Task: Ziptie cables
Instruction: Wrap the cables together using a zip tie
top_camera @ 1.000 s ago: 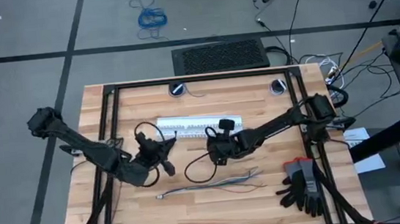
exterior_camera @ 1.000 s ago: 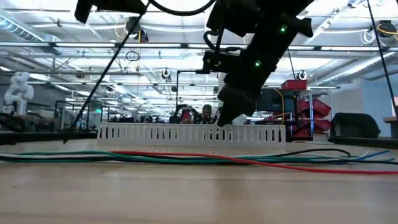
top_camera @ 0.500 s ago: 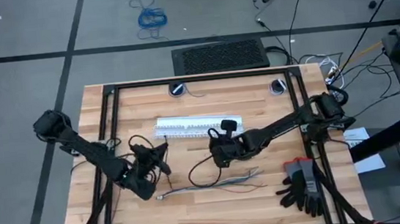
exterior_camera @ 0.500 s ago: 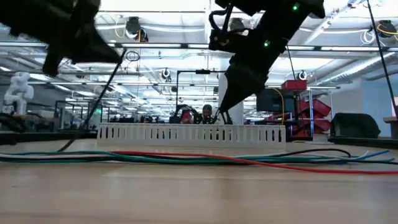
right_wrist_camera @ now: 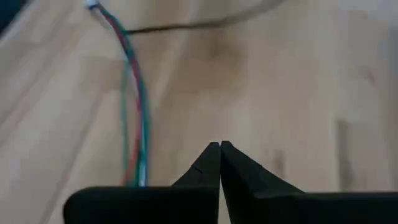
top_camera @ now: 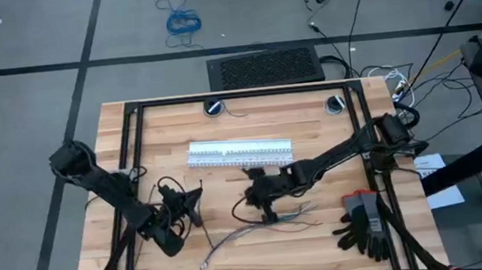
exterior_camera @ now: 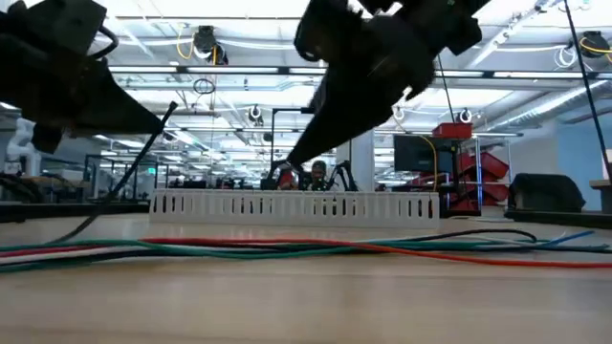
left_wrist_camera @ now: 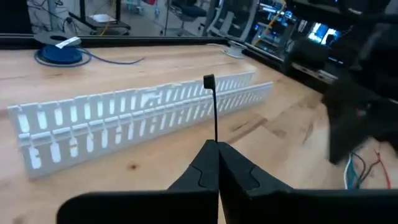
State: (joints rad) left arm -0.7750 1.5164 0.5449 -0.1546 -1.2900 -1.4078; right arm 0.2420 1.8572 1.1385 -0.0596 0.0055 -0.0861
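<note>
On the wooden desk [top_camera: 311,128], the cables [top_camera: 242,235] lie as a loose bundle of thin wires running slantwise across the front half, one end carrying a tiny pale plug [top_camera: 204,266] near the front edge, the other fanning out beside a pair of dark work gloves [top_camera: 367,223]. Seen level from the low view, the strands show red, green, white and black [exterior_camera: 287,250], stretched flat along the boards. The left hand [left_wrist_camera: 217,163] hangs above the desk left of the bundle, its fingers pressed together on a ziptie [left_wrist_camera: 213,115], a very thin dark strip standing straight up from the tips with a small square head. The right hand [right_wrist_camera: 219,148] hovers low over the middle of the bundle, fingers closed with nothing between them; red and green wires pass just beside it. White slotted strips [top_camera: 239,152] lie farther back on the desk.
</note>
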